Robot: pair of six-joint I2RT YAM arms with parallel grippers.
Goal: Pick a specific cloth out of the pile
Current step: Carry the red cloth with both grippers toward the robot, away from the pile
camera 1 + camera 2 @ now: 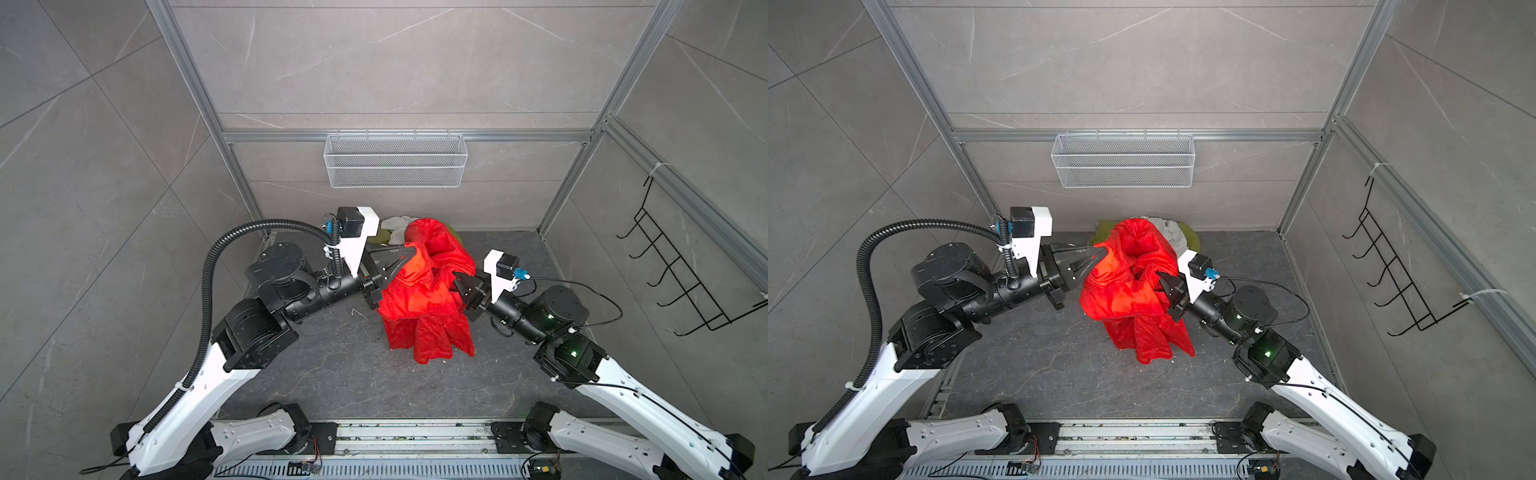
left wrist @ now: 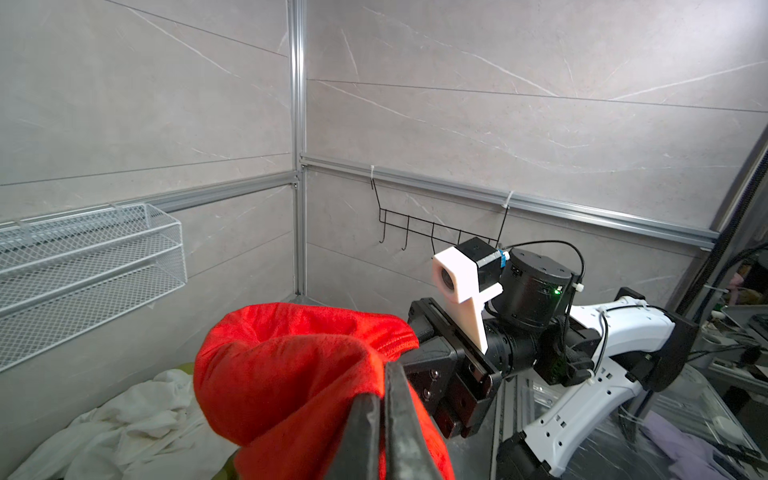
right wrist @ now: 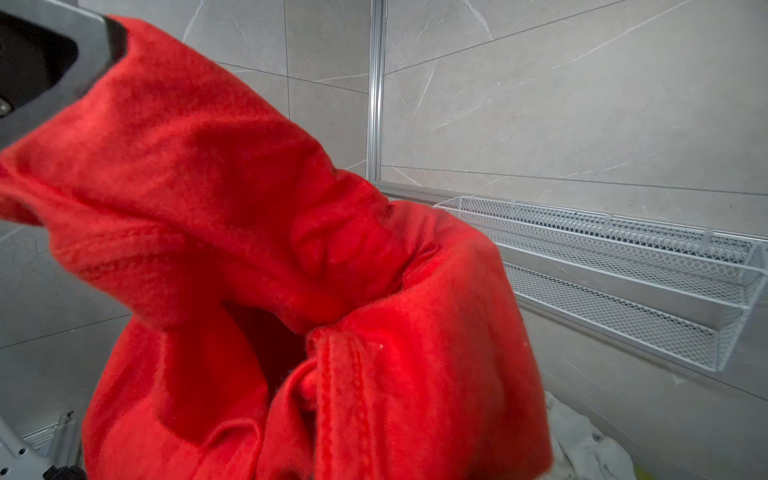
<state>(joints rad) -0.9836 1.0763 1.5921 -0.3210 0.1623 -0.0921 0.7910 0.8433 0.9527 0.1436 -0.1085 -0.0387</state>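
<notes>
The bright red cloth [image 1: 424, 299] [image 1: 1125, 291] hangs bunched between my two grippers, lifted off the pile and in front of it. My left gripper [image 1: 409, 253] [image 1: 1100, 251] is shut on the cloth's upper left edge; in the left wrist view its dark fingertips [image 2: 365, 405] pinch red fabric [image 2: 282, 374]. My right gripper [image 1: 457, 276] [image 1: 1160, 276] is buried in a fold on the cloth's right side, shut on it. Red cloth [image 3: 291, 270] fills the right wrist view and hides those jaws. The pile [image 1: 395, 226] [image 1: 1177, 232], white over olive-green, lies against the back wall.
A white mesh basket [image 1: 395, 160] [image 1: 1123, 160] hangs on the back wall above the pile. A black wire hook rack [image 1: 681, 282] is fixed to the right wall. Aluminium posts frame the corners. The arms' mounting rail [image 1: 415, 436] runs along the front edge.
</notes>
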